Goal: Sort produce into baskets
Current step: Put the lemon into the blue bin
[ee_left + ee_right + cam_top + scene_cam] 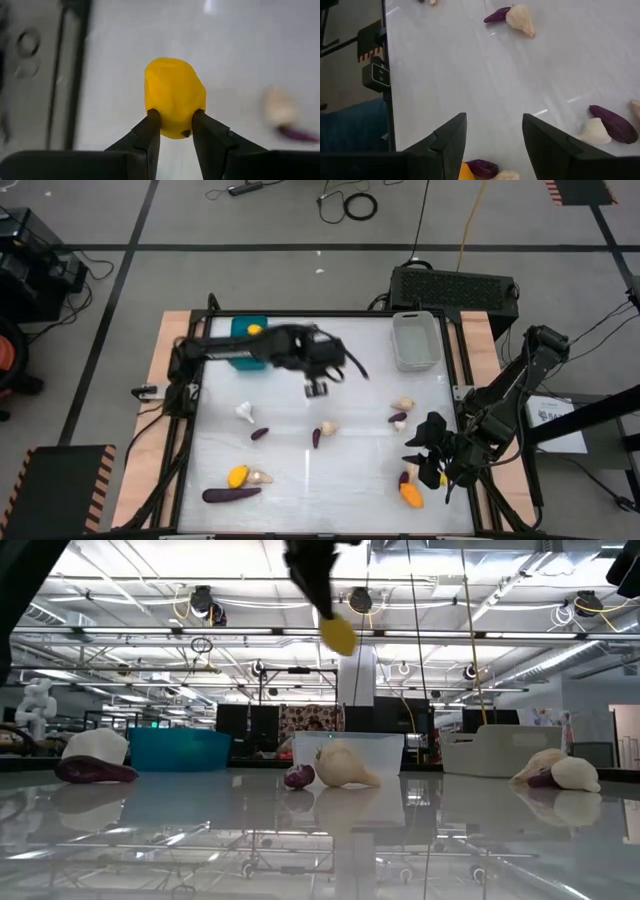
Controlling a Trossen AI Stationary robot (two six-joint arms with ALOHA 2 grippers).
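My left gripper (317,387) hangs high over the middle of the table, shut on a yellow-orange oval (174,95), which also shows in the low view (338,635). The teal basket (238,352) at the far left has a yellow piece (255,330) in it. The white-grey basket (415,340) stands at the far right. My right gripper (494,127) waits open above the near right corner with nothing between its fingers. Garlic bulbs (245,412), purple pieces (259,434) and a long eggplant (230,494) lie loose on the table. My left gripper pinches the oval's end nearest the wrist (173,127) between its two fingertips (150,125). The fingers slant down from above. The oval sticks out beyond the fingertips and is lifted well clear of the table.
A garlic and purple pair (400,412) and another (322,430) lie mid-table. An orange piece (411,495) sits by my right gripper. A yellow piece with a garlic bulb (242,476) lies near left. A black box (452,285) stands beyond the far edge.
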